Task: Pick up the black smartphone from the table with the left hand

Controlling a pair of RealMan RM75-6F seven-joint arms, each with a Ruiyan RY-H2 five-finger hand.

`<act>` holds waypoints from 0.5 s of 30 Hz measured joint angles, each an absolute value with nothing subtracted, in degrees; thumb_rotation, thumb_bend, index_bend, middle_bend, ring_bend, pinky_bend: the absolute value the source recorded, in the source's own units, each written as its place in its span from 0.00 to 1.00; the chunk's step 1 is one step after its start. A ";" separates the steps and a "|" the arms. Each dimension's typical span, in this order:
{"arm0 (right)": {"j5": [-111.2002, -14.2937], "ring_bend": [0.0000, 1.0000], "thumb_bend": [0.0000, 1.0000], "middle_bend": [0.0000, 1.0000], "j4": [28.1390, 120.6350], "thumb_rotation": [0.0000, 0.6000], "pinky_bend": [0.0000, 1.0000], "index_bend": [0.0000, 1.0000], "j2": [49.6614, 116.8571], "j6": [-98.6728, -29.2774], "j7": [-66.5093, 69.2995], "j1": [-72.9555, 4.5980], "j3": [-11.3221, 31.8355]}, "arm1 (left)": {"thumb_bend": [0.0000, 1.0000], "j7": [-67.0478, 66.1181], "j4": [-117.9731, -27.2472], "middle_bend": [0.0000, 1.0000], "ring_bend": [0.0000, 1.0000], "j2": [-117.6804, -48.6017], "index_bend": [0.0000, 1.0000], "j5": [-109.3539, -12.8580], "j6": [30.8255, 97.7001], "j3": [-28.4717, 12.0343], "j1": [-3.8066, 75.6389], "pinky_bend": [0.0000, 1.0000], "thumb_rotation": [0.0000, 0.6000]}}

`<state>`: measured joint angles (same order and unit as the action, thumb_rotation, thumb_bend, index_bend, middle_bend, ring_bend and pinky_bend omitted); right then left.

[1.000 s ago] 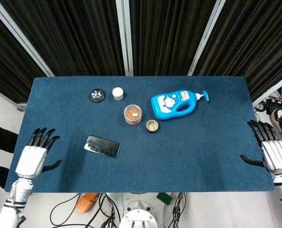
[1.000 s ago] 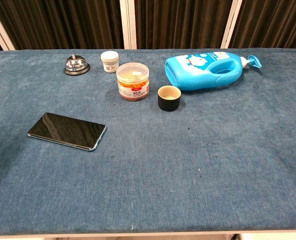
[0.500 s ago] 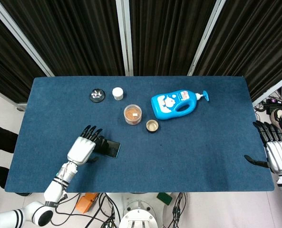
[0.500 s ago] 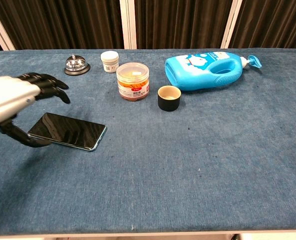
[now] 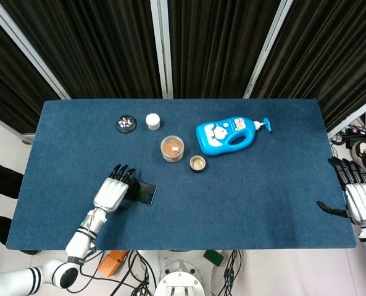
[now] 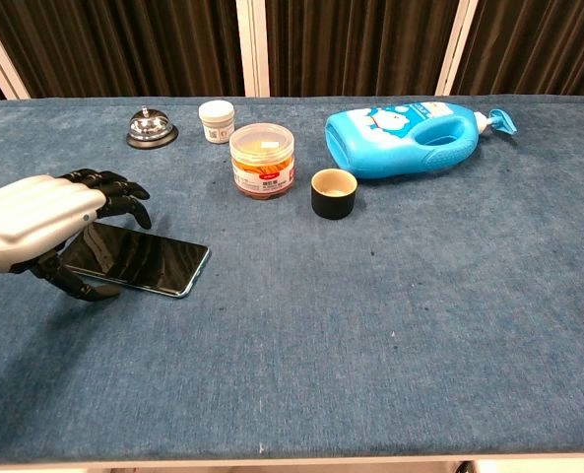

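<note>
The black smartphone lies flat on the blue table, front left. My left hand hovers over the phone's left end, covering it in the head view. Its fingers are spread above the screen and the thumb curls by the phone's near edge. I cannot see a grip on the phone. My right hand is at the table's right edge, fingers apart, holding nothing; the chest view does not show it.
At the back stand a call bell, a small white jar, a clear jar with orange contents and a black cup. A blue pump bottle lies on its side at the back right.
My left hand came in from the table's left edge to the phone, then settled lower and further over its left end. The phone has not moved. The right hand stays put.
</note>
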<state>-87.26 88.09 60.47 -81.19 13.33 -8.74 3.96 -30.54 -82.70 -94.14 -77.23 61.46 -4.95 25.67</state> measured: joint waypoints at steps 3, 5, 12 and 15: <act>-87.18 0.00 0.23 0.11 88.12 1.00 0.00 0.03 60.47 -81.08 13.28 -8.76 3.96 | 0.22 -30.59 -82.37 0.08 0.00 -94.35 0.27 -76.52 61.06 -4.93 26.13 0.00 1.00; -87.17 0.00 0.23 0.11 88.15 1.00 0.00 0.03 60.44 -81.12 13.27 -8.76 3.98 | 0.22 -30.61 -82.09 0.08 0.00 -94.47 0.27 -76.10 60.84 -4.91 26.44 0.00 1.00; -86.97 0.00 0.23 0.11 88.17 1.00 0.00 0.03 60.34 -81.22 13.30 -8.57 3.95 | 0.24 -30.91 -81.59 0.08 0.00 -94.69 0.28 -74.52 60.06 -4.63 27.14 0.00 1.00; -86.94 0.00 0.23 0.11 88.17 1.00 0.00 0.03 60.35 -81.35 13.34 -8.48 3.95 | 0.25 -30.95 -81.42 0.08 0.00 -94.79 0.29 -74.00 59.75 -4.38 27.44 0.00 1.00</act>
